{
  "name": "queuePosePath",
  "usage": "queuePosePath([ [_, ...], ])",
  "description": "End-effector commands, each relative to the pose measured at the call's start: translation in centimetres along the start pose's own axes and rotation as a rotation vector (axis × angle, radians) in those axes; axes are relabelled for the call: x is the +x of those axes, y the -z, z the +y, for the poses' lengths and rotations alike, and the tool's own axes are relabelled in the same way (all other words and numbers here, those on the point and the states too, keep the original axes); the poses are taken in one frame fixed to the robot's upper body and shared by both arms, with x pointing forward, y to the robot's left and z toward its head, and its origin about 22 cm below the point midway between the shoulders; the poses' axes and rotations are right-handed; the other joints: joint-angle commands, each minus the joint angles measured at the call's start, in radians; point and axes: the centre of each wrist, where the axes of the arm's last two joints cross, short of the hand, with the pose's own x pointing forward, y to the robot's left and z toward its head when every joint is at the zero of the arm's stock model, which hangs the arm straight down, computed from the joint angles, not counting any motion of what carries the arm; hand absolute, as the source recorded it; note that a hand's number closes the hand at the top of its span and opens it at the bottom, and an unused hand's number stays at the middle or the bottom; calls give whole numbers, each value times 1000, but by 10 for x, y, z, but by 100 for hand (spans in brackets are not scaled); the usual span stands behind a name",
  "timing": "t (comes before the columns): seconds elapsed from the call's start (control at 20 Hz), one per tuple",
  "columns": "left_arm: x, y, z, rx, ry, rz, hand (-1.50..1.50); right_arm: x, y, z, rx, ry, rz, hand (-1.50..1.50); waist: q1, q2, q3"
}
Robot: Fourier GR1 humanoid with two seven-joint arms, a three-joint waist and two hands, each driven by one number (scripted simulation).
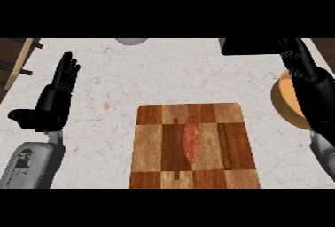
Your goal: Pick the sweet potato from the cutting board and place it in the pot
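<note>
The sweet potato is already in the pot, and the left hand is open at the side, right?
No: the head view shows the sweet potato lying on the cutting board, not in the pot. The left hand is open at the side.

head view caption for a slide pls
Sweet potato on the cutting board; left hand open, right hand by the pot.

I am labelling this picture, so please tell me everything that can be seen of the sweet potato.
The sweet potato is long and thin, with pointed ends and mottled reddish-pink skin. It looks whole. It lies flat near the middle of the checkered wooden cutting board, its length running from the board's near edge toward the far edge. Only the board touches it; the left hand and the right hand are apart from it.
</note>
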Motion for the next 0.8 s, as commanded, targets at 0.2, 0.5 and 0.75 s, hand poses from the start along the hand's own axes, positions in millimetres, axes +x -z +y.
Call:
queuePosePath([
  [0.2, 19, 12, -10, 14, -75, -22, 0, -19, 16, 10, 306, 503, -31, 150, 93, 42, -22],
  [0.5, 15, 12, -8, 22, -146, 53, 0, -99, -23, -52, 403, 156, 35, -150, 65, 41, -25],
  [0.75, 18, 3, -5, 44, -143, 71, 0, -118, -17, -37, 516, 163, -176, -150, 49, 26, -28],
])
